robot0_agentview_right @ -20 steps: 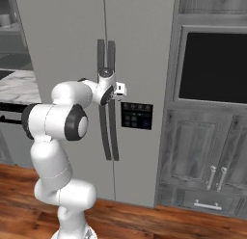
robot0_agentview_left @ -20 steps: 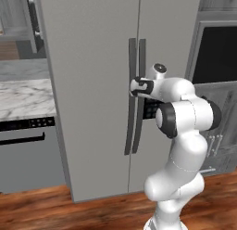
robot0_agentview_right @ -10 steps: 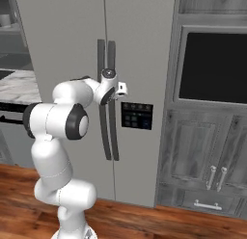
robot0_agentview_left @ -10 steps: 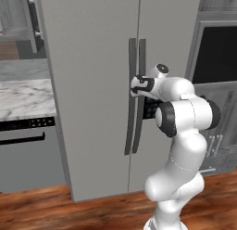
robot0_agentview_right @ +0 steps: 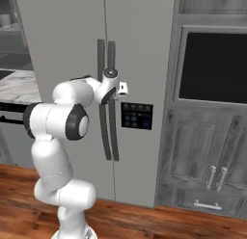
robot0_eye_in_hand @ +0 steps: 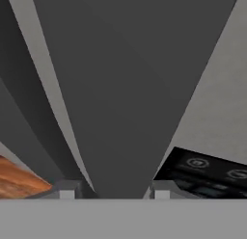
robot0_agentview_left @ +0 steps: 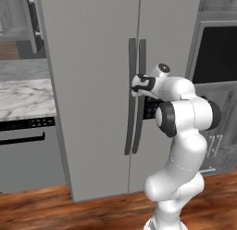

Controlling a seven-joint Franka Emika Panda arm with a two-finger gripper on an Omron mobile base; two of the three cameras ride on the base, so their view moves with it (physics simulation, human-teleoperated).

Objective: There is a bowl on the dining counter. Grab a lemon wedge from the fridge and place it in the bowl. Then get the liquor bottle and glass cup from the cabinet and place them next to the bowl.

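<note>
I judge the task is only at its beginning: the fridge [robot0_agentview_left: 97,85] is shut, so the lemon wedge must be inside, while my gripper [robot0_agentview_left: 135,85] has its jaws half-narrowed around the right door handle [robot0_eye_in_hand: 120,112].

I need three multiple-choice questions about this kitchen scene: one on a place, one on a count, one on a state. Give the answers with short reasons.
1. Where is the gripper?
A. at the fridge handles
B. on the floor
C. at the oven
2. How many long dark handles has the fridge?
A. one
B. two
C. four
3. The fridge doors are:
A. wide open
B. removed
C. closed

Answers: 1 A, the hand is against the right handle, a finger on each side. 2 B, two bars run side by side. 3 C, both doors lie flush.
</note>
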